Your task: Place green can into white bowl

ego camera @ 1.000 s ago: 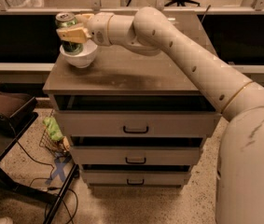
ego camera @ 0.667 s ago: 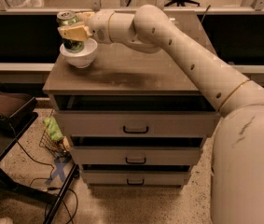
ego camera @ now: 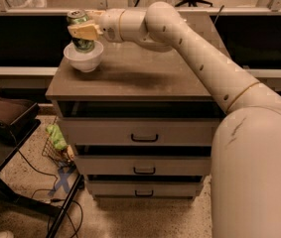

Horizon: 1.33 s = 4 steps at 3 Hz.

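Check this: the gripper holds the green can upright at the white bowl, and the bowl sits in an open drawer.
Wrong place. In the camera view the gripper holds the green can upright at the white bowl, but the bowl sits on the cabinet top, not in a drawer.

White bowl point(ego camera: 84, 61) sits on top of the drawer unit point(ego camera: 145, 78), near its left edge. Green can point(ego camera: 83, 44) has its lower end in the bowl; gripper point(ego camera: 80, 31) clamps its upper part, arm reaching in from the right. Basket point(ego camera: 50, 152) on the floor left of the drawers.
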Tool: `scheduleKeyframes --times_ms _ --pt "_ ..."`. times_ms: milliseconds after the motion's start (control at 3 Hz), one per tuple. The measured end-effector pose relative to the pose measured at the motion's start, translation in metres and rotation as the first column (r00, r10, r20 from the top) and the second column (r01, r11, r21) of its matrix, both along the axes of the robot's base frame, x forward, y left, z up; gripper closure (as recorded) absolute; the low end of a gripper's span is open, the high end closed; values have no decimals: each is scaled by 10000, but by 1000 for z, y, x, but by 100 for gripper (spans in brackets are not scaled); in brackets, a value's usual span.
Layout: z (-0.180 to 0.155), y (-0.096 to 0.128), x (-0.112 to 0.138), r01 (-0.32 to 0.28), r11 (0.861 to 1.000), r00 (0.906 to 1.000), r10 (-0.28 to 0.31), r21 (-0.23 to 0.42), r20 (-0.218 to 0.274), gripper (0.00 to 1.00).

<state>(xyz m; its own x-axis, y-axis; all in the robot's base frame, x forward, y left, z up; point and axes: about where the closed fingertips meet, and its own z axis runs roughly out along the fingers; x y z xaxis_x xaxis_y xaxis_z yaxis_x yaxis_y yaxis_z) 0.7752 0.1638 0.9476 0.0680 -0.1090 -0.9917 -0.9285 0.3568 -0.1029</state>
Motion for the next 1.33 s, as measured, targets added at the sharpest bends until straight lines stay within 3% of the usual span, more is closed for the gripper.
scheduleKeyframes --times_ms 667,1000,1333 --pt "-8 -30 1 226 9992 9992 -216 315 -332 100" --pt "-8 -30 -1 204 9992 9992 -192 345 -363 86" --pt "-9 -27 -1 155 9993 9992 -143 346 -369 62"
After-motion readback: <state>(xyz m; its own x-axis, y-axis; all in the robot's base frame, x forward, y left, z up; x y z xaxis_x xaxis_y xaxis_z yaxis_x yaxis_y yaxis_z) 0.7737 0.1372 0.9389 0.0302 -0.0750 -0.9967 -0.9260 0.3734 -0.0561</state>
